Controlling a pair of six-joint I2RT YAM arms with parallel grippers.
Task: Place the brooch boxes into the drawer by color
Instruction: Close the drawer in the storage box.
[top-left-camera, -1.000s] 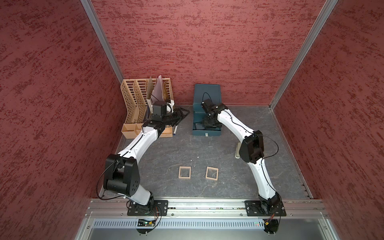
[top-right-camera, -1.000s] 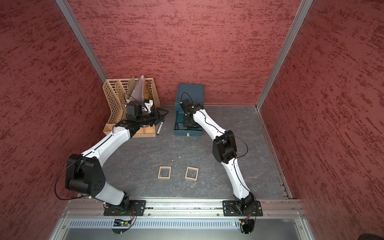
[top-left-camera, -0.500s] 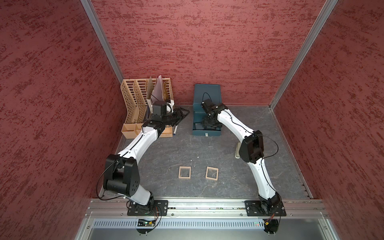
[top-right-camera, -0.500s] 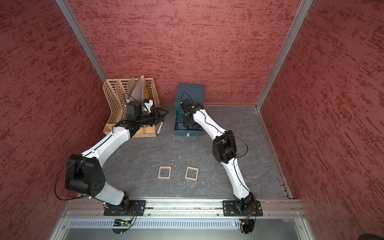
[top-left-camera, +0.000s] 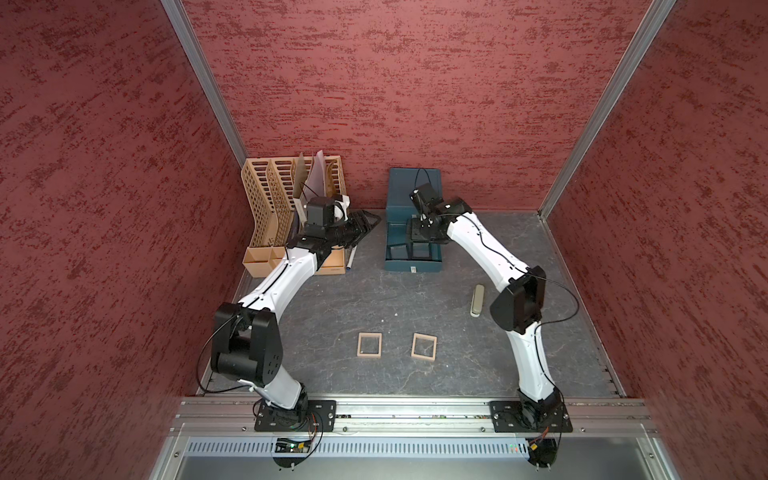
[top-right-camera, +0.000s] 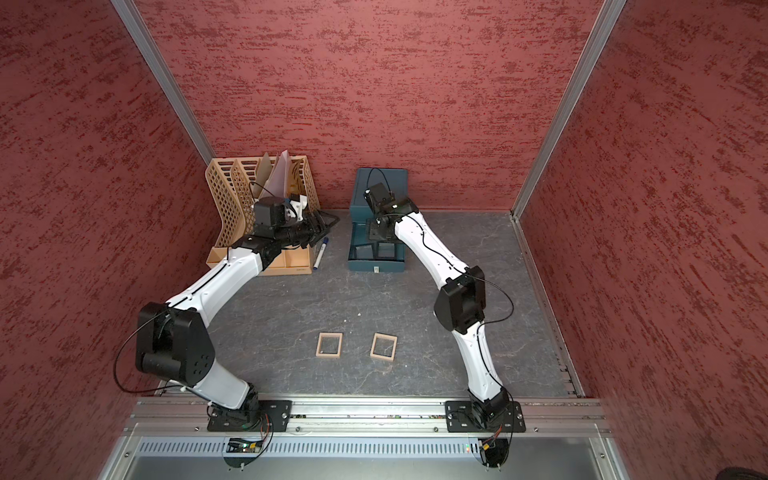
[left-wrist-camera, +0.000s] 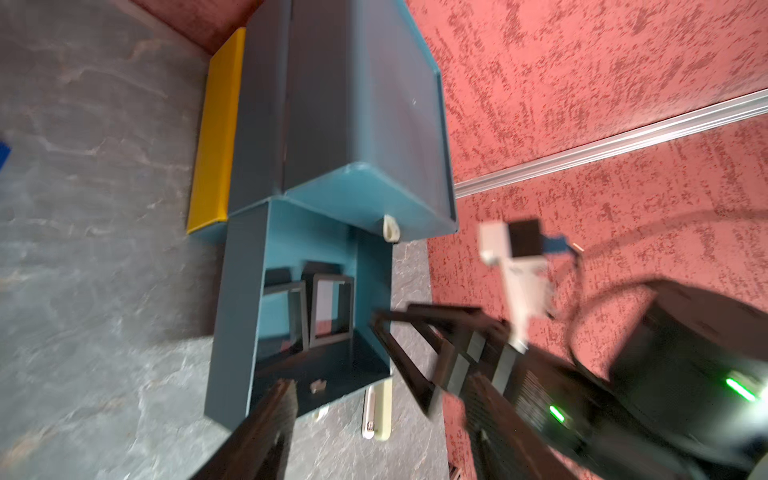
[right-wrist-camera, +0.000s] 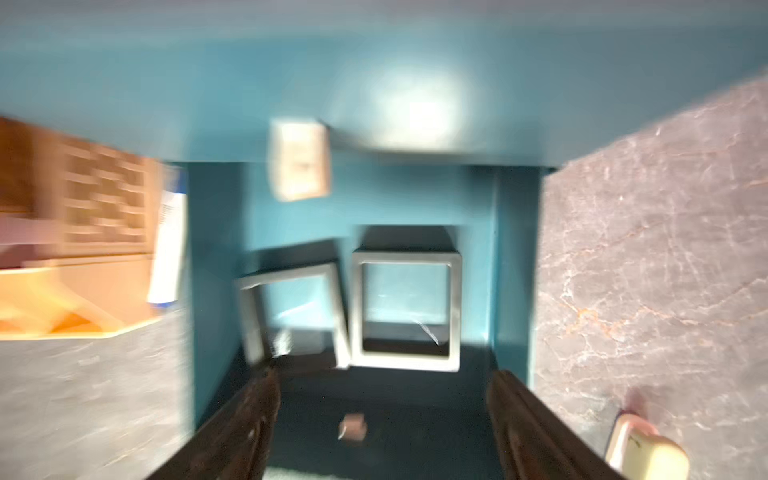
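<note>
Closed in on the left, right and far sides by rough red walls (top-left-camera: 395, 83). Joined at the far corners by slanting silver posts (top-left-camera: 203, 83). Floored in dark grey with pale marble veins (top-left-camera: 353, 299). Edged on the near side by a silver rail (top-left-camera: 415, 409) above a vented strip (top-left-camera: 415, 448). Furnished far left with a tan slotted rack (top-left-camera: 266, 195). Lit softly and evenly.

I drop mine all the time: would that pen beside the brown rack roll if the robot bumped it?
Probably: the pen looks round and slim, lying flat on the smooth table, so a sideways nudge would likely roll it. The rack close beside it might stop it that way. It seems stiff and light.
</note>
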